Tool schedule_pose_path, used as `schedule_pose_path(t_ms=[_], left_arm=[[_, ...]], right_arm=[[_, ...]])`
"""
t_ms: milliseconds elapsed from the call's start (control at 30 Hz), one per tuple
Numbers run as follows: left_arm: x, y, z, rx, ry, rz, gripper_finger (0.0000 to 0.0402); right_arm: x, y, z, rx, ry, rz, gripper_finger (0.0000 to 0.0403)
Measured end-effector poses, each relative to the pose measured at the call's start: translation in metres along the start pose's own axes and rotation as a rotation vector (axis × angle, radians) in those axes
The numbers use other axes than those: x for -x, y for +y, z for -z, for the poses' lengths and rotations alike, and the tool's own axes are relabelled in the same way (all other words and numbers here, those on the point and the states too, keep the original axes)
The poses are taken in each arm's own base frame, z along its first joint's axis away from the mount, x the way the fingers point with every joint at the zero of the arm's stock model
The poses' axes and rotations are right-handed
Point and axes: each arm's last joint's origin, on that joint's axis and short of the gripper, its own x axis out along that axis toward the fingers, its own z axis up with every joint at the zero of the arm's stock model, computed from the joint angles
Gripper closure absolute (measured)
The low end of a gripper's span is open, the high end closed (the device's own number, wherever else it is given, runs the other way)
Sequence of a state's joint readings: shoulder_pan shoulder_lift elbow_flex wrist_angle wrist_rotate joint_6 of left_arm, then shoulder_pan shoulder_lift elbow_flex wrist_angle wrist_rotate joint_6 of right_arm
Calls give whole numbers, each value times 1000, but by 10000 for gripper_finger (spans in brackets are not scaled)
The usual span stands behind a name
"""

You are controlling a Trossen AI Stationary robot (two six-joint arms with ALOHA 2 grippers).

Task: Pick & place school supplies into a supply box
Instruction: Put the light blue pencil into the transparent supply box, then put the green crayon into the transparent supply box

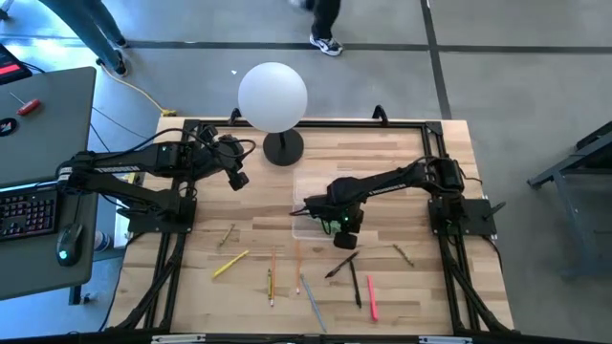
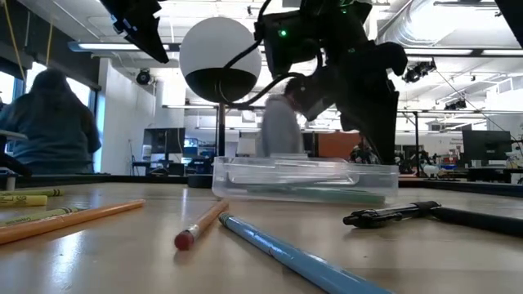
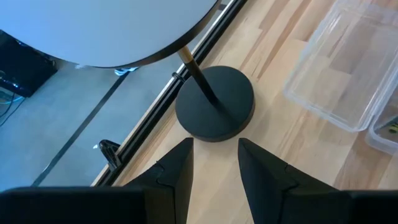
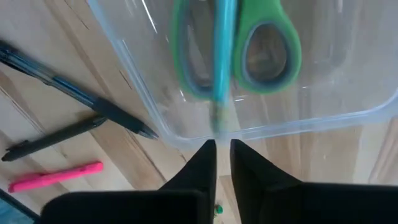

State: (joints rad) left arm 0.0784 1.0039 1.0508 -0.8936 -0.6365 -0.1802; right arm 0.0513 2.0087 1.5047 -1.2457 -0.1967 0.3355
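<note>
Right gripper (image 4: pixel 222 152) is hovering over the supply box (image 4: pixel 261 124).
Its jaws are standing slightly parted, gripping nothing; green-handled scissors (image 4: pixel 239 53) and a teal pencil (image 4: pixel 222 68) are lying inside, just beyond them.

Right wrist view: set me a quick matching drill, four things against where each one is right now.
Things:
1. green-handled scissors
2. pink marker
3. right pincer
4. left pincer

Places:
A. on the bare wood, outside the box
B. by the lamp's black base
C. inside the clear supply box
D. at the box's rim, over a blue pencil

Pairs: 1-C, 2-A, 3-D, 4-B
</note>
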Motion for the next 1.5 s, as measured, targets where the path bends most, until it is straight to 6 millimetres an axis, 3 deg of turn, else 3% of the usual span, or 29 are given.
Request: schedule_pose_path(t_ms=[300, 467, 633, 800, 933, 1233, 1500], left_arm=[[0, 1, 4, -11, 36, -5, 243], [1, 1, 19, 37, 189, 54, 243], [-13, -12, 55, 113, 340, 106, 243], [-29, -37, 102, 152, 454, 164, 243], [-32, -58, 126, 177, 467, 241, 243], [-7, -84, 140, 264, 460, 358, 243], [24, -112, 161, 298, 213, 365, 243]], right_arm=[[0, -1, 3, -6, 25, 14, 319], [0, -1, 5, -13, 45, 25, 305], [8, 4, 10, 15, 19, 34, 305], [33, 10, 18, 49, -94, 71, 305], [50, 14, 21, 63, -208, 76, 305], [53, 17, 12, 144, -334, 138, 304], [58, 22, -1, 242, -503, 198, 304]])
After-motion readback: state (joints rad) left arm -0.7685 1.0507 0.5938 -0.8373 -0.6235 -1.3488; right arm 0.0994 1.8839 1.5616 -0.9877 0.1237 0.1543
